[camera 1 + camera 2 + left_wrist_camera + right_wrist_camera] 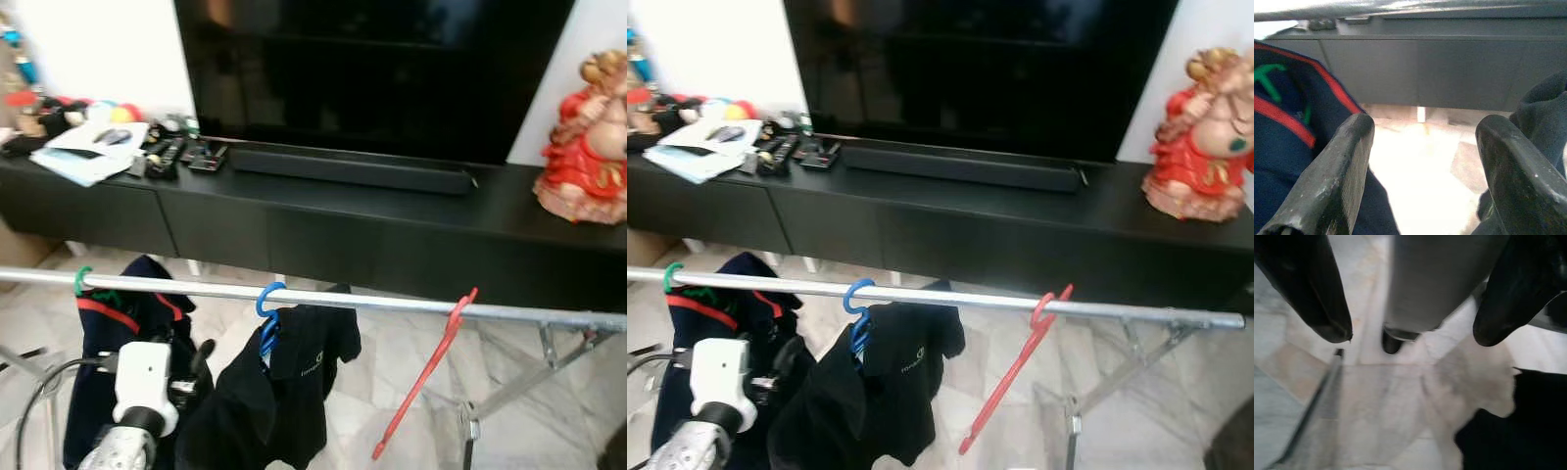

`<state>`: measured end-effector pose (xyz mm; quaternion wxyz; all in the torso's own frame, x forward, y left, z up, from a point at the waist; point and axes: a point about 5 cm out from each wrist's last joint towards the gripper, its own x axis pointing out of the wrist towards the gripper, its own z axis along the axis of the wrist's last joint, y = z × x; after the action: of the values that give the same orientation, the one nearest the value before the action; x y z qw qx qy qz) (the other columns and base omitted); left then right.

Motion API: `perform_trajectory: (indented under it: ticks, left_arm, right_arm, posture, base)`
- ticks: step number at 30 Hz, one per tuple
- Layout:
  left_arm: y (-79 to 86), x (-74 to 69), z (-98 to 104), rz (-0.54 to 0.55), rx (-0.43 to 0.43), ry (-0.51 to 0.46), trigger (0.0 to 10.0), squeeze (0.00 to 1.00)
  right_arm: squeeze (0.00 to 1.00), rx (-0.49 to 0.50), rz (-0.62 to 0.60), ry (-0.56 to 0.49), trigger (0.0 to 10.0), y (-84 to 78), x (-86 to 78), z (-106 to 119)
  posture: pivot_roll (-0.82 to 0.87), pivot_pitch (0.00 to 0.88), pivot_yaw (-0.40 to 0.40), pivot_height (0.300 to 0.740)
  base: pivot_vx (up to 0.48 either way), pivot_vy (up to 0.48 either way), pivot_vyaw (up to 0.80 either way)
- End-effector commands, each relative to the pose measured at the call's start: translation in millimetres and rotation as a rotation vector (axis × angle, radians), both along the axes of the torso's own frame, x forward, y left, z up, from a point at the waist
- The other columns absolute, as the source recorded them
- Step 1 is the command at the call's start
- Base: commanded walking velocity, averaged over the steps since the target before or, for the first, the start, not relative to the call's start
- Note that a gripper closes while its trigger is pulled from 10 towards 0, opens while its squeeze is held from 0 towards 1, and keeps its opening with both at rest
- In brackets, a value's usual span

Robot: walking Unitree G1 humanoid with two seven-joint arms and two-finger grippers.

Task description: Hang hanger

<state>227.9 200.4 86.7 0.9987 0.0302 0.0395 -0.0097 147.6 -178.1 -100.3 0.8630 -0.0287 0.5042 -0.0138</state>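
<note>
A silver rail of a drying rack runs across in front of me. An empty red hanger hangs from it by its hook, tilted, right of the middle. A blue hanger carries a black shirt. At the left, a green hanger carries a navy garment with red trim. My left gripper is low, below the rail between the two garments, open and holding nothing. My right gripper is open over the marble floor, beside a grey rack leg.
Behind the rack stands a long black TV cabinet with a TV and a soundbar. Remotes and papers lie at its left end, a red figurine at its right. Rack legs cross at lower right.
</note>
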Motion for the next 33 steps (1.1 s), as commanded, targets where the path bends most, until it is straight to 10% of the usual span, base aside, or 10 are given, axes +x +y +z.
perform_trajectory:
  ticks: [1,6,16,33]
  left_arm:
    - [1.2,-0.7,0.9,-0.003,0.014,0.008,10.0,0.0]
    - [0.3,-0.5,1.1,-0.005,0.013,0.007,10.0,0.0]
    - [-9.2,-2.0,12.5,-0.098,0.043,0.003,10.0,0.0]
    - [-9.6,13.0,-12.1,-0.133,0.124,0.2,10.0,0.0]
  right_arm:
    - [0.0,-0.009,-0.003,0.004,10.0,-4.0,0.1,0.3]
    - [0.0,-0.03,-0.023,0.01,10.0,-33.0,-6.9,2.3]
    - [0.0,-0.005,0.002,0.019,10.0,-0.9,-10.9,-3.6]
    - [0.0,-0.007,0.004,-0.013,10.0,1.6,9.9,3.4]
  posture:
    - [-0.03,0.034,0.023,0.74]
    - [-0.03,0.041,0.021,0.74]
    - [-0.02,0.055,0.02,0.74]
    - [-0.02,0.058,0.016,0.74]
  base:
    - [0.0,0.48,0.0]
    - [0.0,0.48,0.0]
    - [0.0,0.0,0.0]
    - [0.0,0.0,0.0]
